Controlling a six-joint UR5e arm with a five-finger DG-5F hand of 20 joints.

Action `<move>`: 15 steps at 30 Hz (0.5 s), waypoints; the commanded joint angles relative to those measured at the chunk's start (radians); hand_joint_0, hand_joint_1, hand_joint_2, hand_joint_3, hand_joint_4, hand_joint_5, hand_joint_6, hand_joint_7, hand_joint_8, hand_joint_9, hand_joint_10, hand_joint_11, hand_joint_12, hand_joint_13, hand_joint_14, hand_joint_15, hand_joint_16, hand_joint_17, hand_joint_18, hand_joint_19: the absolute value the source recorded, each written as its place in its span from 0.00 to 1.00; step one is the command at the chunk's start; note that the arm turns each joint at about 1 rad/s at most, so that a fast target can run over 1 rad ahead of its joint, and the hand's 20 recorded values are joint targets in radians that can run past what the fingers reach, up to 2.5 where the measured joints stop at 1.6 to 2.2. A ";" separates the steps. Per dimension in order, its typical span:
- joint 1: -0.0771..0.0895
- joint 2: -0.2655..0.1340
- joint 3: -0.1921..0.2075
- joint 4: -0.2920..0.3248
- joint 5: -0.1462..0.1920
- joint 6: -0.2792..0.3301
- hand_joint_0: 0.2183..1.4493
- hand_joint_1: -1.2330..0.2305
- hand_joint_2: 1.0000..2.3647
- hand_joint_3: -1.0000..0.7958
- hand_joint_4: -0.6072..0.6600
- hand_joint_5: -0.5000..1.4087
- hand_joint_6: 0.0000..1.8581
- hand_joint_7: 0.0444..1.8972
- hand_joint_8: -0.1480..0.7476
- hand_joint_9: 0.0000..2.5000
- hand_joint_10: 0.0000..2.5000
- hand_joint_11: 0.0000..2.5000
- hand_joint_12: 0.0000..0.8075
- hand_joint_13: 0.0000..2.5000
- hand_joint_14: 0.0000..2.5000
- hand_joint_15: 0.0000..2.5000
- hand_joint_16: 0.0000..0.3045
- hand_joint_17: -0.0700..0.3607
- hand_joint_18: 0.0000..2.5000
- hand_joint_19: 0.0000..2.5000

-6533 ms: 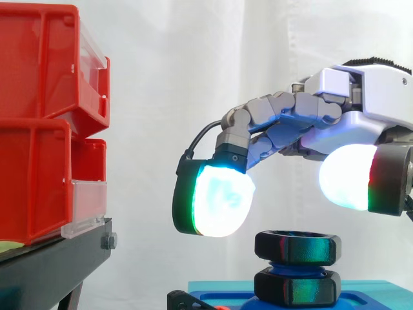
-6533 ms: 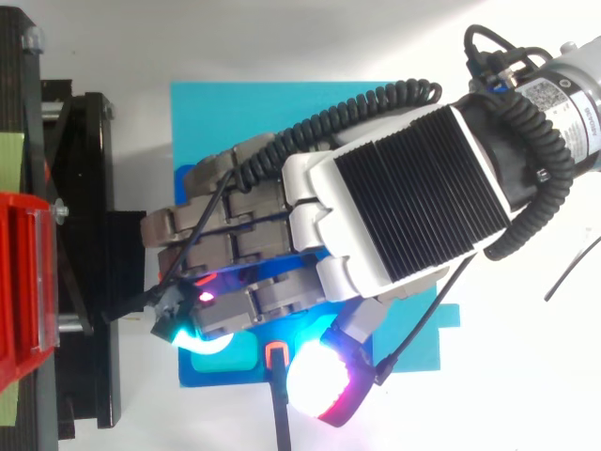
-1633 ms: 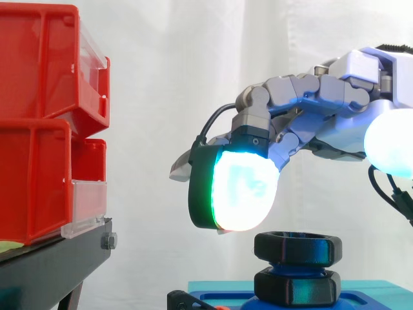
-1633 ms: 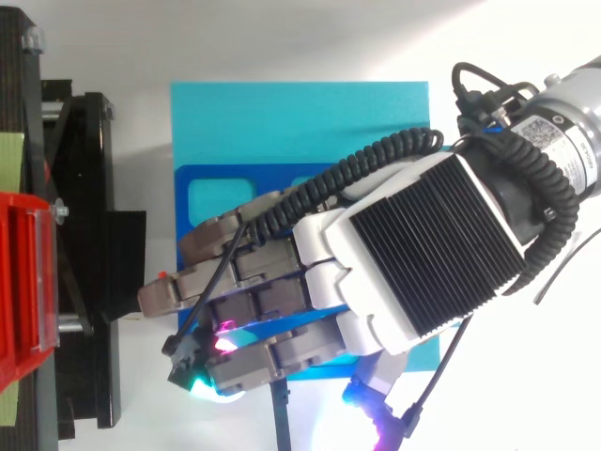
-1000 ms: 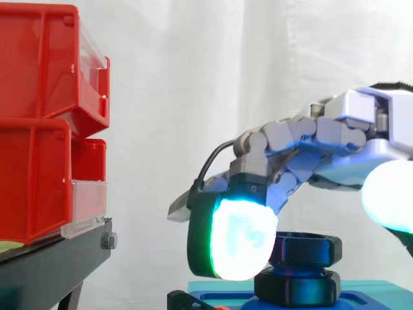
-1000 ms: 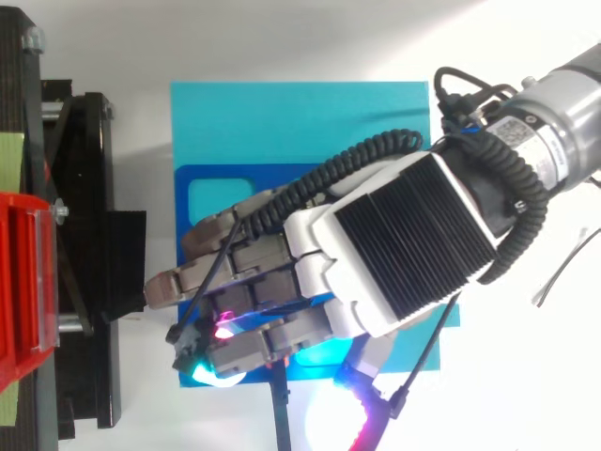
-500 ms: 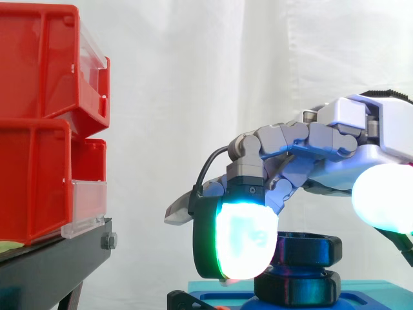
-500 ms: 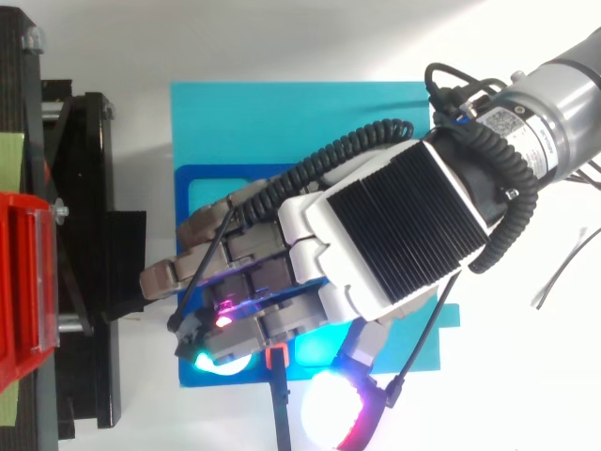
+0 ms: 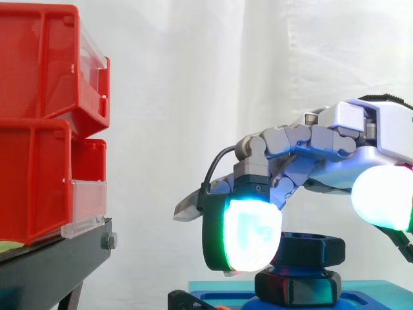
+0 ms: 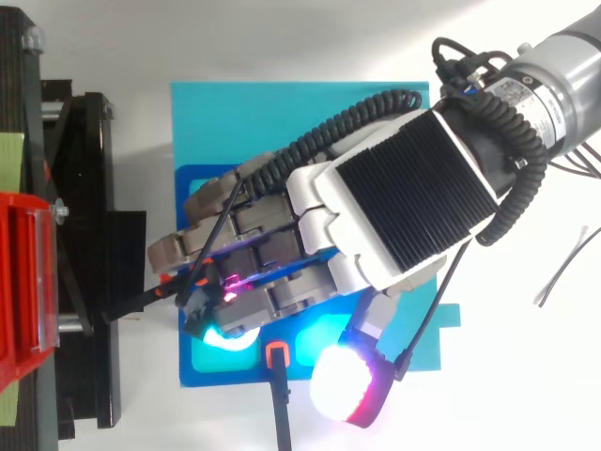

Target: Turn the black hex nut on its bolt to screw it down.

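My hand [image 9: 361,132] is reaching in from 3 o'clock, arched over the nut [image 9: 313,250]. The nut is sitting above a second nut [image 9: 298,289] on the blue base [image 10: 282,117], at 5 o'clock in the side view. I cannot tell whether I am gripping it.

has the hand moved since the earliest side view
Yes. In the side view the hand has dropped from above the upper black hex nut to that nut's level, and shifted slightly away from the red bins.
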 commanded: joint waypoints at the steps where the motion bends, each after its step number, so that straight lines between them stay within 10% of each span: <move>1: -0.007 0.000 0.000 0.003 -0.007 0.000 0.25 0.64 0.00 0.28 0.66 0.26 0.27 0.65 0.49 0.35 0.00 0.14 0.40 0.20 0.00 0.07 0.18 0.44 0.17 0.23; 15: -0.037 0.000 0.001 0.008 -0.048 0.000 0.25 0.64 0.00 0.28 0.67 0.25 0.27 0.63 0.49 0.35 0.00 0.14 0.39 0.20 0.00 0.07 0.17 0.44 0.17 0.22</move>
